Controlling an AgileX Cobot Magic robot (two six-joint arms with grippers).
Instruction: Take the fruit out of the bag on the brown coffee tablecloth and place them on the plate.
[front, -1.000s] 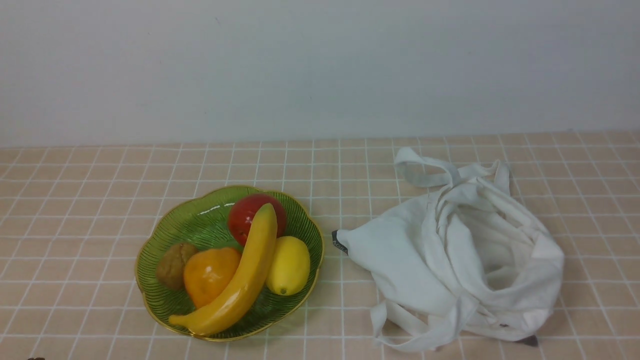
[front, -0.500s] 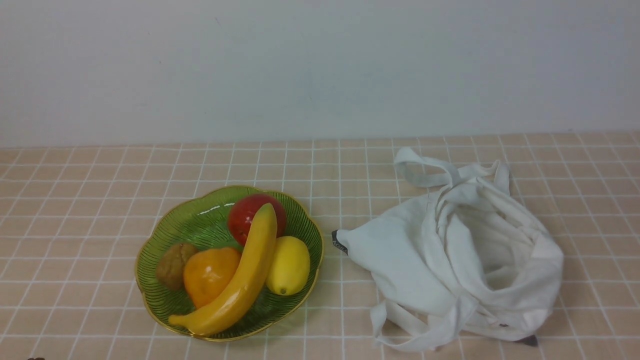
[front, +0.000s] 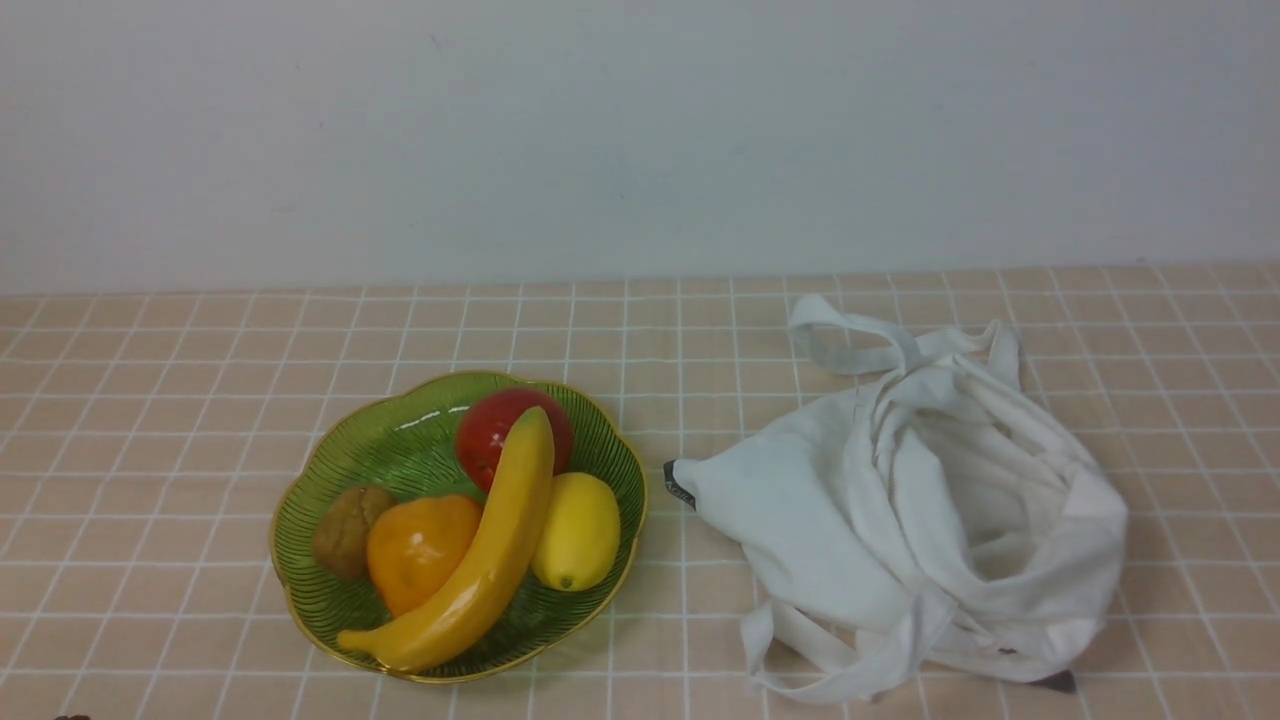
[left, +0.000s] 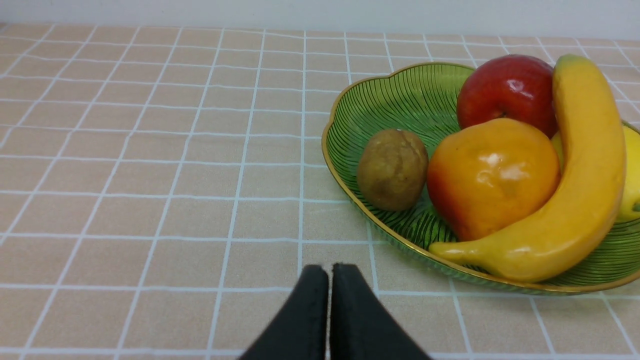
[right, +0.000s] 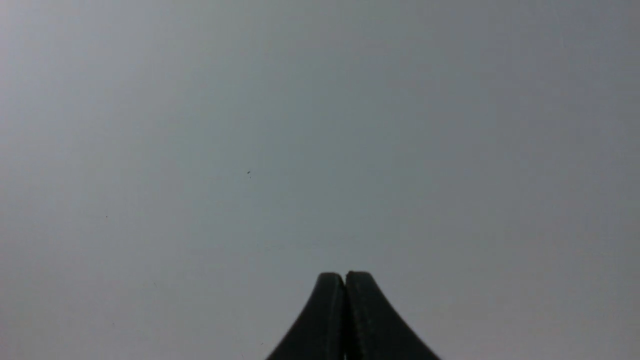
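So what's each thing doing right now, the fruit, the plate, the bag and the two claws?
plate: upright on the tablecloth, full of fruit.
bag: crumpled on the tablecloth, mouth open, no fruit showing.
banana: lying in the plate.
apple, orange fruit, lemon, brown fruit: sitting in the plate.
left claw: shut, empty.
right claw: shut, empty.

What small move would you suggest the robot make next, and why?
Probably none, just a rest pose: the banana lies on the plate beside other fruit, the bag looks slumped and empty, and the left claw and right claw are shut on nothing.
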